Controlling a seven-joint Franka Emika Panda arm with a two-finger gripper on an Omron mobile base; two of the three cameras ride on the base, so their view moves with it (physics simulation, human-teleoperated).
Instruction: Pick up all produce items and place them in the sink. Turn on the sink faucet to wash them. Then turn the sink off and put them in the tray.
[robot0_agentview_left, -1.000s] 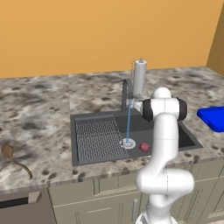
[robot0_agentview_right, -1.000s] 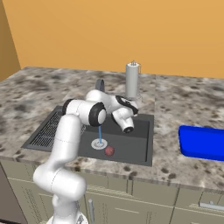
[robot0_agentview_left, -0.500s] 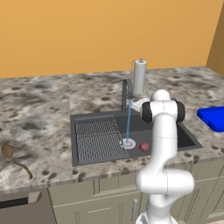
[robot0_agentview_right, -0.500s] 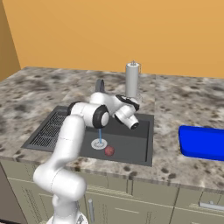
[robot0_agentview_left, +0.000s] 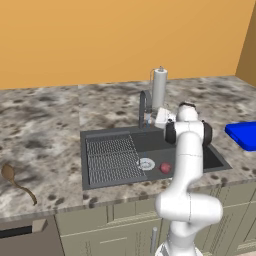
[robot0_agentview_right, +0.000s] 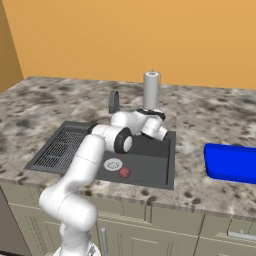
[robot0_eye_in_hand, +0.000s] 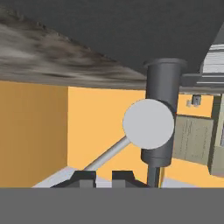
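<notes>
Desk: speckled grey stone top under an orange wall, carrying everything here.
Sink: dark recessed basin set into the desk, ribbed grid on its left half, round silver drain near the front.
Tray: bright blue, flat on the desk well to the right of the sink.
Paper roll: white, upright on its stand behind the sink.
Faucet: dark spout at the sink's back edge; in my hand view its column and round lever knob sit right ahead.
Fruit: small red ball on the sink floor, just beside the drain.
My fingers: tips nearly together with a narrow gap, pinching nothing, close by the faucet.
</notes>
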